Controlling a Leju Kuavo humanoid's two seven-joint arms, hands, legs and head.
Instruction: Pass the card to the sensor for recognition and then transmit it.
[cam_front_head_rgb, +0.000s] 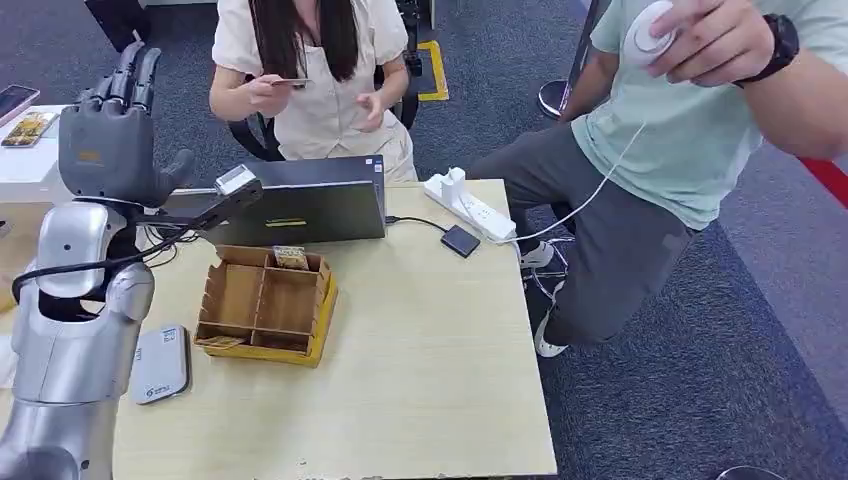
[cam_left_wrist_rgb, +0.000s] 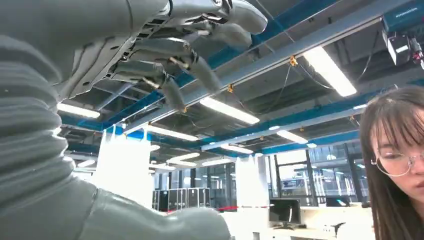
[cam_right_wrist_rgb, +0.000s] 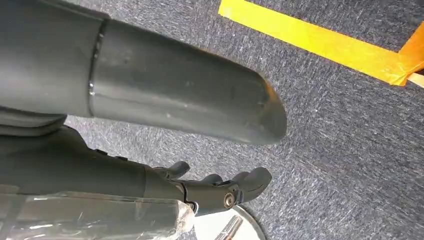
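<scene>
My left hand (cam_front_head_rgb: 110, 135) is raised above the table's left side, fingers upright and apart, thumb out, holding nothing; from the wrist its fingers (cam_left_wrist_rgb: 165, 60) stretch toward the ceiling. Across the table a seated person pinches a card (cam_front_head_rgb: 292, 82) in one hand. The grey-white card sensor (cam_front_head_rgb: 160, 364) lies flat on the table (cam_front_head_rgb: 430, 380) beside my left arm. A wooden compartment box (cam_front_head_rgb: 265, 303) holds a card (cam_front_head_rgb: 291, 257) at its far side and another (cam_front_head_rgb: 222, 341) at its near left. My right hand (cam_right_wrist_rgb: 215, 189) hangs over the carpet with nothing in it.
A dark laptop (cam_front_head_rgb: 300, 200) stands behind the box. A white power strip (cam_front_head_rgb: 468, 205) and a small black device (cam_front_head_rgb: 460, 240) lie at the table's far right. A second person (cam_front_head_rgb: 660, 150) sits close to the right edge, holding a white round object with a cable.
</scene>
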